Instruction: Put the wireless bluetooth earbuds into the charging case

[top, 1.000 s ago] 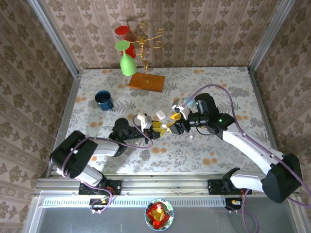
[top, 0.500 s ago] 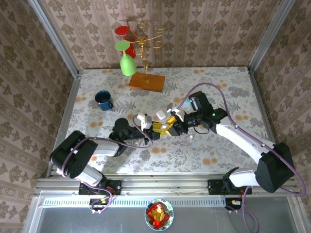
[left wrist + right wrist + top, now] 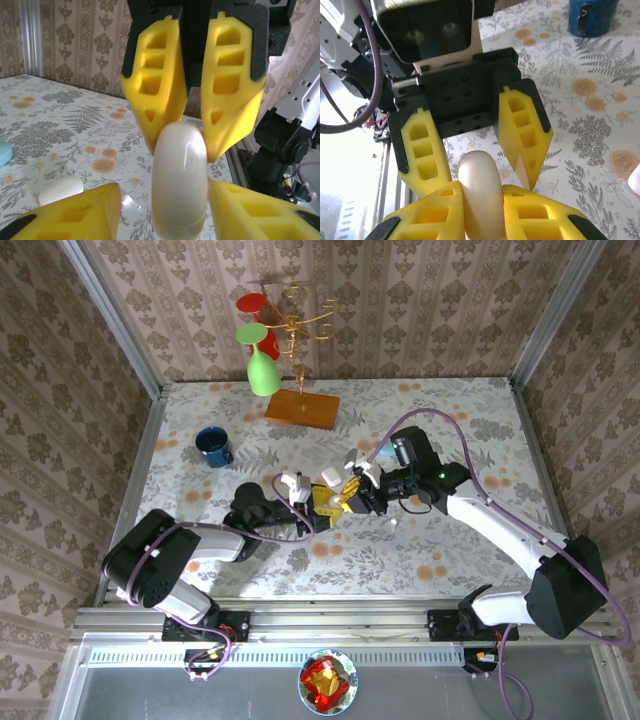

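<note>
The charging case [image 3: 180, 180] is a smooth white pebble held on edge above the table, its lid closed. My right gripper [image 3: 481, 189] is shut on it, both yellow pads pressed to its sides. My left gripper [image 3: 165, 186] faces it head-on and is open, its fingertips [image 3: 100, 200] standing just clear of the case on either side. In the top view the two grippers meet at mid-table, left [image 3: 322, 503] and right [image 3: 348, 498]. A tiny white piece [image 3: 393, 523], probably an earbud, lies on the cloth just below the right wrist.
A white oblong piece [image 3: 60, 191] lies on the floral cloth just beyond the grippers. A blue mug [image 3: 213, 446] stands at the left. A gold rack with green and red glasses [image 3: 265, 365] on a wooden base [image 3: 302, 407] stands at the back.
The right gripper came in from the right and closed on the case. The left gripper, which had held the case, has opened its jaws.
</note>
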Robot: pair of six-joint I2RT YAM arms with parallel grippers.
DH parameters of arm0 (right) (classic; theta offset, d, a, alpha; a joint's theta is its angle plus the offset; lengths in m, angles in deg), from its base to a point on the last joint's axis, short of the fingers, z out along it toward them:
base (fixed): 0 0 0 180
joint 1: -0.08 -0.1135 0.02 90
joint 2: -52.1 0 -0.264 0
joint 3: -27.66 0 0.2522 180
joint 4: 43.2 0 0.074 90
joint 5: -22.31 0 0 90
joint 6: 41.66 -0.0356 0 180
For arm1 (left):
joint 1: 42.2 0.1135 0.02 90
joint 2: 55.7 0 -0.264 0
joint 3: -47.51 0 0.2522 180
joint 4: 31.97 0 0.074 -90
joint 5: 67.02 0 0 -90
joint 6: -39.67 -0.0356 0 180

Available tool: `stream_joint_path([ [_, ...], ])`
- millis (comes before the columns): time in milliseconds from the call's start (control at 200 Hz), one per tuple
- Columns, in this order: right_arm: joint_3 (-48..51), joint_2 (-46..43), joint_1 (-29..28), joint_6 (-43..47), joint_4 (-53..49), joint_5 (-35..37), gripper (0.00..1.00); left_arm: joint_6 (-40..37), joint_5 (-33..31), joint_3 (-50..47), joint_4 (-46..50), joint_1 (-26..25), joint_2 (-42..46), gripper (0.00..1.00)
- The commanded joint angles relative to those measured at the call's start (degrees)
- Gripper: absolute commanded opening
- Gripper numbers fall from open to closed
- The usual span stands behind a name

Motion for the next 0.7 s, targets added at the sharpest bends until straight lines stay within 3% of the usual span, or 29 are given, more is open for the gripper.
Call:
stream_joint_path([
  [0,1.33,-2.71,0.99,-3.34,5.11,-2.45,0.19,0.85,-1.14,0.90,-1.38,0.42,1.60,0.52],
  [405,6.07,-4.01,2.39,-12.04,18.95,-6.91,0.19,2.80,-3.78,0.42,-1.65,0.18,5.87,0.45],
  [695,6.66,-2.85,2.43,-13.68,21.42,-8.71,0.19,2.97,-2.88,1.08,-1.67,-0.04,5.16,0.35],
])
